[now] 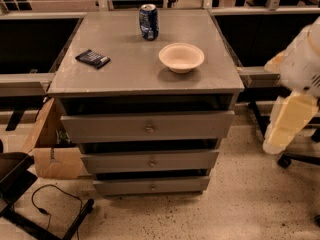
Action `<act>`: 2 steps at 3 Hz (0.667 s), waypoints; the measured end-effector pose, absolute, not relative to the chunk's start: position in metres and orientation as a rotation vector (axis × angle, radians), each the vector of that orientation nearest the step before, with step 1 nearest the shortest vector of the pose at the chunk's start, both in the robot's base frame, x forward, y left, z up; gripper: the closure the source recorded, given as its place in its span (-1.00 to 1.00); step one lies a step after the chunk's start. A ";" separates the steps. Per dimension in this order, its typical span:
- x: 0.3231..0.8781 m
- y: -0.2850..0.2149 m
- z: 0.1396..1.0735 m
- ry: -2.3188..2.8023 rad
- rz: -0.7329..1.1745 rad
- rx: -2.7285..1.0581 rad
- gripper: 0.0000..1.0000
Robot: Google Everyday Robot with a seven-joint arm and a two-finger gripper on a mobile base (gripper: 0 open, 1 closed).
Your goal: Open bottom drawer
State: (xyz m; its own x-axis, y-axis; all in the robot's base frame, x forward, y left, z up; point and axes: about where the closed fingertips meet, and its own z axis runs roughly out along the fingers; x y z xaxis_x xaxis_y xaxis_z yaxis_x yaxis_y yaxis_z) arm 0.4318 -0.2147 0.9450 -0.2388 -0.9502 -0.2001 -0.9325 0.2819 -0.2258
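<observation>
Bottom drawer (151, 186): lower centre of frame, lowest of three fronts. Claw (281, 134), probably the cream part at right edge: well apart, up-right of drawer. The claw is fully open.

Bottom drawer (151, 185): grey, narrowest front, small brass knob centred, looks closed. Gripper (281, 133) hangs right of it, well apart.
</observation>
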 end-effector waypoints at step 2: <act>0.405 -0.221 0.811 2.326 -0.208 -1.651 -1.00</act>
